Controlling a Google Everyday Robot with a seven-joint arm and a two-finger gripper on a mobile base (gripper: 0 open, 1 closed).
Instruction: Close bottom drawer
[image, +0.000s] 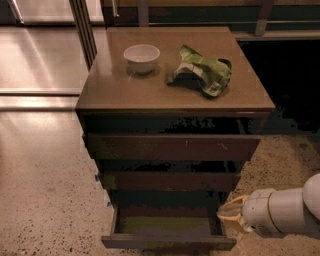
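The bottom drawer (167, 243) is the lowest and narrowest of three dark brown drawers. It is pulled out, and its olive-green floor (165, 223) shows. My gripper (231, 218) is at the drawer's right side, near the front right corner, at the end of my white arm (285, 212), which comes in from the right edge. The mid-width drawer front (170, 181) and the widest one (172, 147) with pale scratches sit above.
A white bowl (142, 57) and a green crumpled snack bag (202, 75) lie on the cabinet's brown top (115, 95). A speckled floor (45, 200) surrounds the cabinet. Metal posts (82, 30) stand at the back left.
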